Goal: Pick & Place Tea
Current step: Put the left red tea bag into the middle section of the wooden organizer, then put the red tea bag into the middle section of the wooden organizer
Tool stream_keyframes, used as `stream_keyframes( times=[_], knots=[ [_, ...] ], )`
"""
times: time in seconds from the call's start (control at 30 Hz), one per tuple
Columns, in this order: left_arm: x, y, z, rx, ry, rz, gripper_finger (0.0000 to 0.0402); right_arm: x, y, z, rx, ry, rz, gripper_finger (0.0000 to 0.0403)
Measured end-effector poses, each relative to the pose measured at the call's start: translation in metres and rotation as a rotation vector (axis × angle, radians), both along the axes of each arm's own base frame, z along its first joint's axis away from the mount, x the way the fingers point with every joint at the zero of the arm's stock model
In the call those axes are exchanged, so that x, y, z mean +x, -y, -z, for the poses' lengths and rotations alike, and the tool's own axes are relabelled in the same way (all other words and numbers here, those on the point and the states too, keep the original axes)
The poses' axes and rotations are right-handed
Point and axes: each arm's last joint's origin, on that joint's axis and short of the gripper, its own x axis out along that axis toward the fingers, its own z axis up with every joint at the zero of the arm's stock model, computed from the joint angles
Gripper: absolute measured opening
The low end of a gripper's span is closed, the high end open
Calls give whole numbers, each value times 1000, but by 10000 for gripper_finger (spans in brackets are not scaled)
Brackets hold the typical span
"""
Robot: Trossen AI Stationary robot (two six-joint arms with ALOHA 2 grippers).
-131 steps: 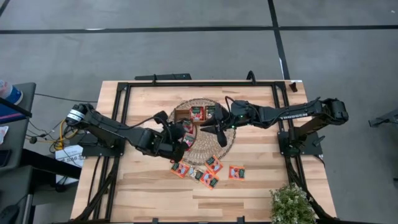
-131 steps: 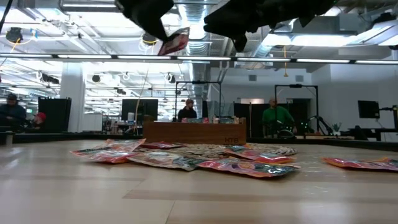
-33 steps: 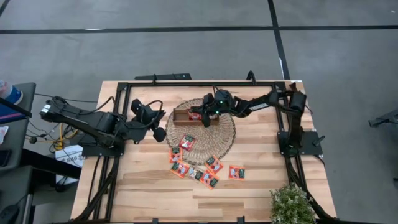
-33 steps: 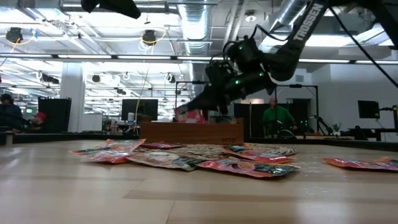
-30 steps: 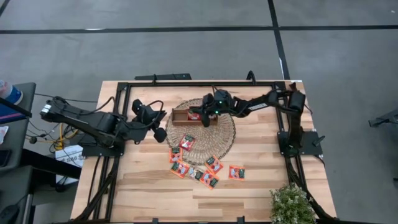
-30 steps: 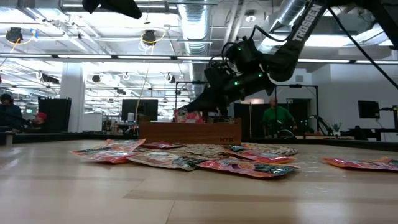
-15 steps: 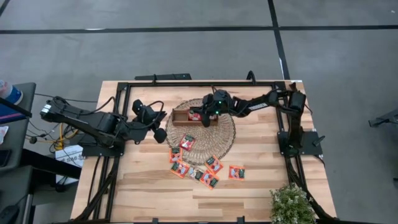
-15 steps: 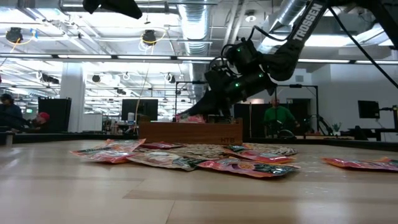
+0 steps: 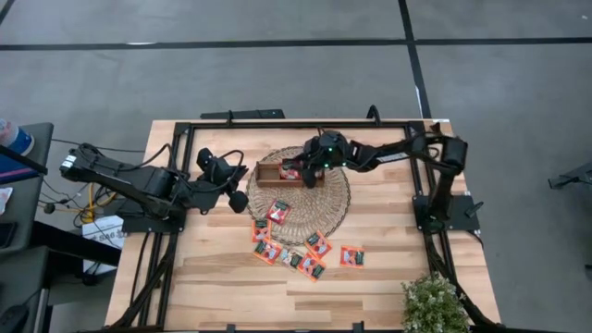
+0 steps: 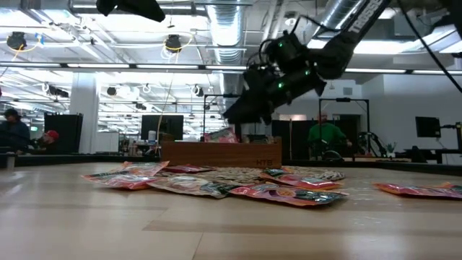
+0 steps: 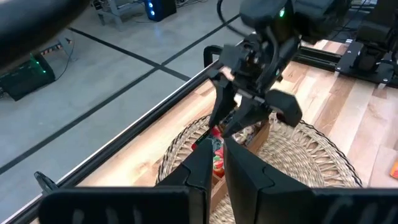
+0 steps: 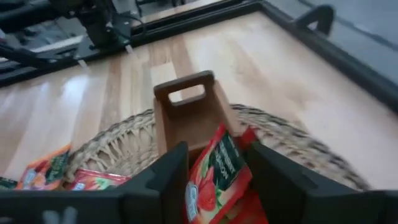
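A brown wooden tray sits on a round woven mat at the table's middle. Red-orange tea sachets stand upright in the tray, and their tops poke above its wall. My right gripper hovers open just over the tray, a finger on either side of the upright sachet. Several more sachets lie flat on the mat's near edge and on the table in front of it. My left gripper hangs slightly open and empty at the mat's left side.
A black metal frame runs around the table. A potted plant stands at the near right corner. People stand in the room beyond the table's far edge in the low view.
My right gripper has opened and let go of the sachet, then risen a little above the tray and drawn slightly toward the table's right. The sachet stays standing in the tray.
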Motion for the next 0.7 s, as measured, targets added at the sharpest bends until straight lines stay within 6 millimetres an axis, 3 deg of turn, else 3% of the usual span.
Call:
stream_keyframes(
  times=[0.17, 0.33, 0.7],
  knots=[
    [2, 1, 1, -4, 0, 4, 33, -11, -6, -24, -108, -58, 82, 179],
    [17, 6, 11, -32, -39, 53, 33, -24, -20, -53, -201, -86, 135, 174],
    [90, 0, 92, -236, -300, 131, 33, -69, -64, -116, -275, -82, 3, 156]
  ],
)
